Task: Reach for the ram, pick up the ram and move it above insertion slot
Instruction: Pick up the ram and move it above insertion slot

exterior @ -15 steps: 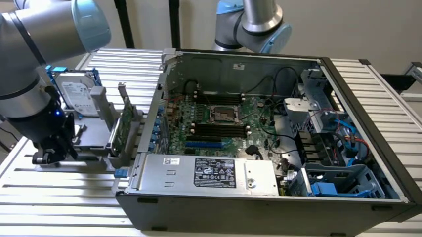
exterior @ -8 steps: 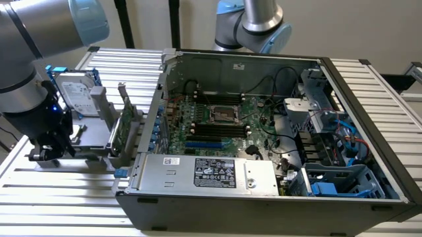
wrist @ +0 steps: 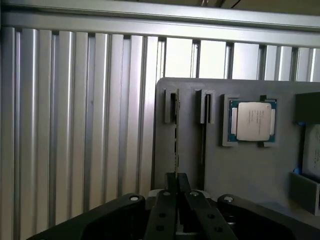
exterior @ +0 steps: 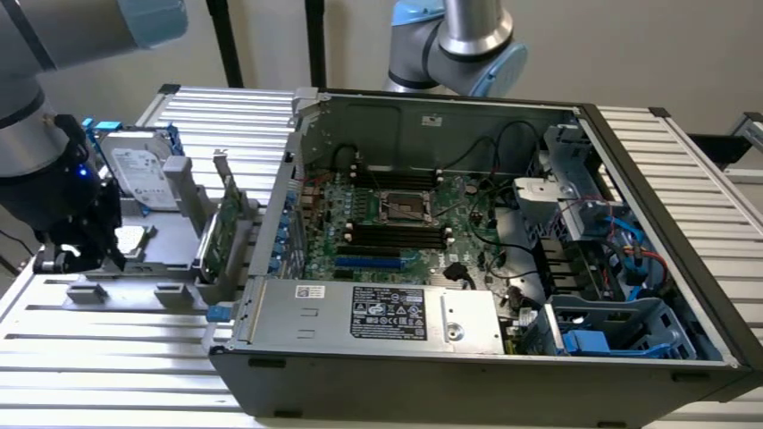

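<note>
A robot gripper, at about nine o'clock in the exterior view, sits low over a grey parts tray on a slatted metal table. Its fingers are drawn narrow and appear to pinch the near end of the ram, a thin green stick seen edge-on, standing in a slot of the tray and not yet lifted. The hold covers only a short stretch of a long board, so the stick could pivot or slip if pulled off-line. A skewed lift could jam it against the slot walls. A second slot lies just beside it, with a processor near that, and a sideways drift could brush either. In the exterior view, an upright expansion card and the near wall of the open computer case stand at three o'clock from the gripper, between the tray and the memory slots. Open room lies straight above the tray.
</note>
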Robot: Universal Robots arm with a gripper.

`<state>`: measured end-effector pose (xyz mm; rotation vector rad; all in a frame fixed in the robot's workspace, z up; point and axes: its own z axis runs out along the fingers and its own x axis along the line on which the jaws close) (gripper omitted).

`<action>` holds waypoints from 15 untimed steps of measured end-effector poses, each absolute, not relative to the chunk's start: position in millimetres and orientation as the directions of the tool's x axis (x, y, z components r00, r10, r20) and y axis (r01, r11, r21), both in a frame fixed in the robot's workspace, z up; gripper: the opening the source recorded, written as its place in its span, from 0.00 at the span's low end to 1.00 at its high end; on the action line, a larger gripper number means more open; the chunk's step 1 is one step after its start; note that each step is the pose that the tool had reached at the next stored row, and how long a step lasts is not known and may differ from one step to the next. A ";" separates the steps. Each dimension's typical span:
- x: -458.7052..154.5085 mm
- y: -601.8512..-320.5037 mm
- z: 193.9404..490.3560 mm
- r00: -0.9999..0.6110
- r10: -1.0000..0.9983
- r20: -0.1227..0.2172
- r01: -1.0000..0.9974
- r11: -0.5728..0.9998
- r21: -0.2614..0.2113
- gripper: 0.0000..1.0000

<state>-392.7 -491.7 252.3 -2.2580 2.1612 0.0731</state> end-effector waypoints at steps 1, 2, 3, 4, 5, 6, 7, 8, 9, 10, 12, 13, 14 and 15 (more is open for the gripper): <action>-392.6 -491.7 256.7 0.043 -0.998 -0.044 -0.999 -0.044 0.021 0.13; -392.5 -491.7 261.3 0.043 -0.998 -0.044 -0.999 -0.044 0.021 0.13; -392.4 -491.7 266.2 0.043 -0.998 -0.044 -0.999 -0.044 0.021 0.13; -391.9 -491.7 270.7 0.043 -0.998 -0.044 -0.999 -0.044 0.021 0.13; -391.3 -491.7 275.1 0.043 -0.998 -0.044 -0.999 -0.044 0.021 0.13; -390.4 -491.7 279.7 0.043 -0.998 -0.044 -0.999 -0.044 0.021 0.13; -388.7 -491.7 284.2 0.043 -0.998 -0.044 -0.999 -0.044 0.021 0.13; -386.7 -491.7 288.7 0.043 -0.998 -0.044 -0.999 -0.044 0.021 0.13; -383.8 -491.7 293.1 0.043 -0.998 -0.044 -0.999 -0.044 0.021 0.13; -380.1 -491.7 297.5 0.043 -0.998 -0.044 -0.999 -0.044 0.021 0.13; -371.1 -491.7 307.1 0.043 -0.998 -0.044 -0.999 -0.044 0.023 0.13; -366.8 -491.7 311.4 0.043 -0.998 -0.044 -0.999 -0.044 0.023 0.13; -362.3 -491.7 315.9 0.043 -0.998 -0.044 -0.999 -0.044 0.023 0.13; -357.8 -491.7 320.5 0.043 -0.998 -0.044 -0.999 -0.044 0.024 0.13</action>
